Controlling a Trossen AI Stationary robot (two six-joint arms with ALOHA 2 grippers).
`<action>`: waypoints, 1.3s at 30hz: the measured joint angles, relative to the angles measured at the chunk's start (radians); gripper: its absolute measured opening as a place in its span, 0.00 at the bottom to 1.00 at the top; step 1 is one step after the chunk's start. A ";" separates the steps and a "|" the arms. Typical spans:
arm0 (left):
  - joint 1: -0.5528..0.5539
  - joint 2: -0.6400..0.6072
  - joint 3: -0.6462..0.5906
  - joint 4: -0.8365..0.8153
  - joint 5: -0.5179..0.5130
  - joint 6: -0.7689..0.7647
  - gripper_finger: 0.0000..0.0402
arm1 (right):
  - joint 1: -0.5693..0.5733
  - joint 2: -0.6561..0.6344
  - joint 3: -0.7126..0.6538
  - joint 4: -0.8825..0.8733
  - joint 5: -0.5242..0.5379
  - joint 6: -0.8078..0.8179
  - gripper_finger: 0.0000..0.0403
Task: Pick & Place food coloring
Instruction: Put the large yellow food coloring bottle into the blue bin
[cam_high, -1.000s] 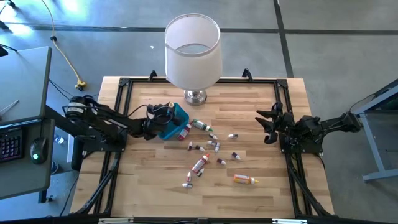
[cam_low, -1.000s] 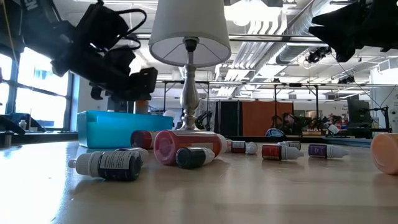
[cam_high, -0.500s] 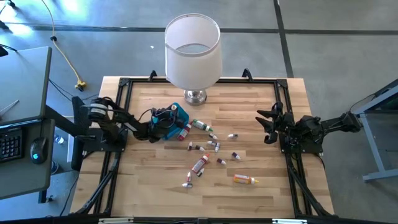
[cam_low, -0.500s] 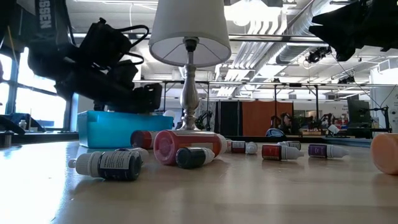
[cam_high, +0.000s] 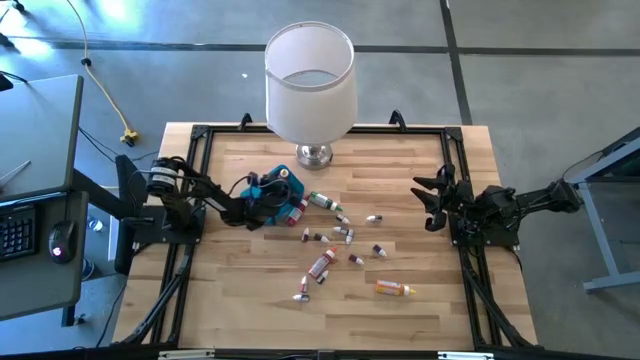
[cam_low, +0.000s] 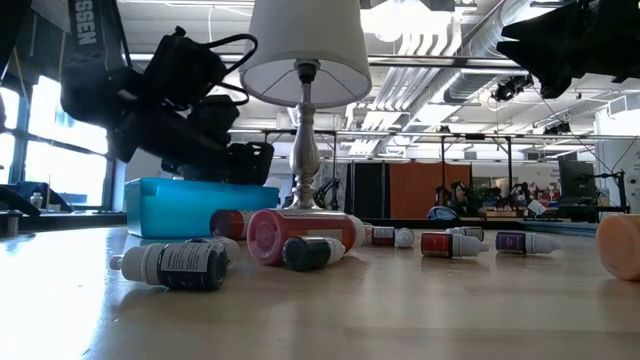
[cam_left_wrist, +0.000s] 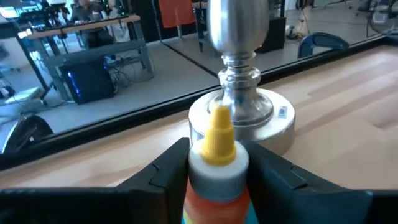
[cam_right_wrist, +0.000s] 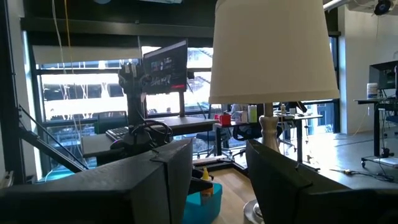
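An orange bottle (cam_left_wrist: 217, 163) with a yellow tip stands between the fingers of the left gripper (cam_high: 268, 192), directly over the blue tray (cam_low: 190, 205); whether the jaws grip it or are parting, I cannot tell. This looks like the placing step, so the next move is a clean release into the tray. The right gripper (cam_high: 430, 200) waits well apart, open and empty.

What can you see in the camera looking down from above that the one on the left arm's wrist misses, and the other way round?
Only the high view shows the scattered food coloring bottles, the lampshade and the waiting right gripper. Only the left wrist view shows an orange bottle with a yellow tip between the left gripper fingers. Both show the wooden table and the lamp's metal base.
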 joint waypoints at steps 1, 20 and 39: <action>0.000 0.000 0.004 -0.006 -0.011 0.000 0.39 | 0.000 0.000 0.000 0.000 0.000 0.000 0.36; -0.019 -0.028 0.018 0.051 -0.083 0.016 0.51 | 0.000 0.000 0.000 -0.006 0.000 0.000 0.36; -0.243 -0.185 0.078 -0.048 -0.215 0.048 0.45 | 0.000 0.000 0.000 -0.043 -0.003 0.095 0.36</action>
